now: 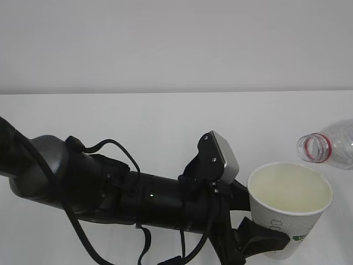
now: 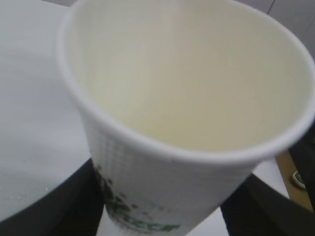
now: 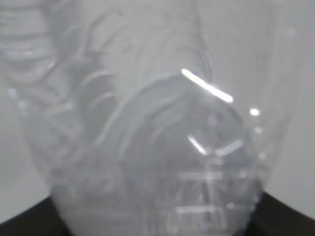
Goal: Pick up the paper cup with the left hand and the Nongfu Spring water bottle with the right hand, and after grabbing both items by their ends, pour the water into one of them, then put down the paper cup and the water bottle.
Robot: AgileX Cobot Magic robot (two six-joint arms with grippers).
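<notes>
The white paper cup (image 1: 290, 218) with a green logo is held upright at the lower right, above the table. My left gripper (image 1: 259, 240) is shut on its lower part. In the left wrist view the paper cup (image 2: 162, 172) fills the frame, with a dark finger (image 2: 54, 206) on each side. The cup's inner wall is pale yellowish. The clear Nongfu Spring water bottle (image 1: 331, 146) lies tilted near level, and its open, red-ringed mouth points left, just above and right of the cup's rim. Its ribbed body (image 3: 147, 137) fills the right wrist view, and my right gripper (image 3: 157, 223) is shut on it.
The white table (image 1: 165, 127) runs back to a pale wall. My left arm (image 1: 110, 187), black with cables and a grey box module (image 1: 223, 154), spans the lower left of the exterior view. The right arm is outside that view.
</notes>
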